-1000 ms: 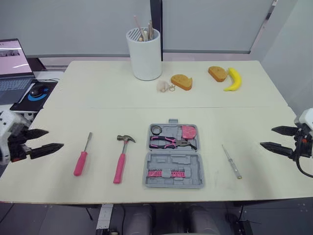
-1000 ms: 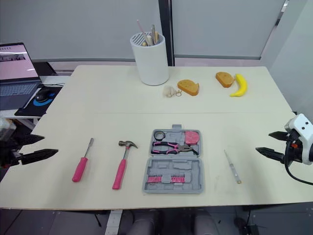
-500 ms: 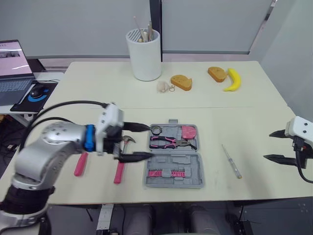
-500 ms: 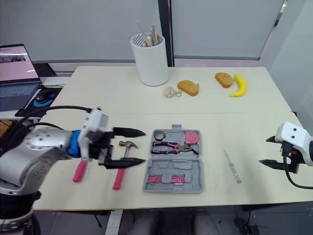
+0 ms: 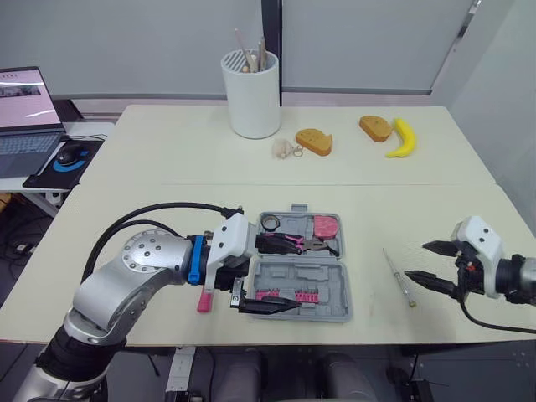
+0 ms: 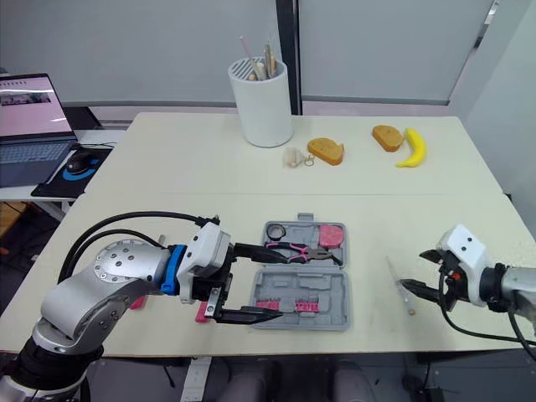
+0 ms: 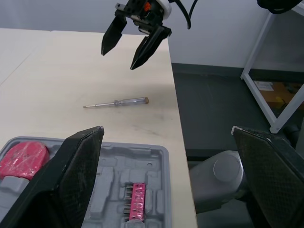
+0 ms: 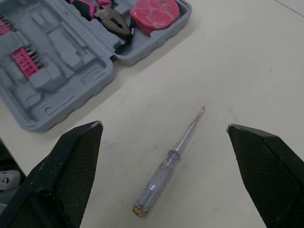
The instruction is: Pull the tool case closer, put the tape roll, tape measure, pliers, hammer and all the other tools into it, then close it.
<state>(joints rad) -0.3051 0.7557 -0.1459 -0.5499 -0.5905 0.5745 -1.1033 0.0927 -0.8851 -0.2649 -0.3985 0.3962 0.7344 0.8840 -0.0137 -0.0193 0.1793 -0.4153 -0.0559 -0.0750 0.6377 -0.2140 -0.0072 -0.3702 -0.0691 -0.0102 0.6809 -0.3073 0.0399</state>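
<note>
Now my left gripper hangs wide open over the tool case near the tabletop's front edge, placed, I judge, to pull it closer; my right gripper spreads wide just beside the clear screwdriver, ready to take it.

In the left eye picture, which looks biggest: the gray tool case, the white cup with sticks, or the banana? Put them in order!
1. tool case
2. white cup
3. banana
The cup and banana sit farther back on the table, so they may look smaller than they really are.
</note>
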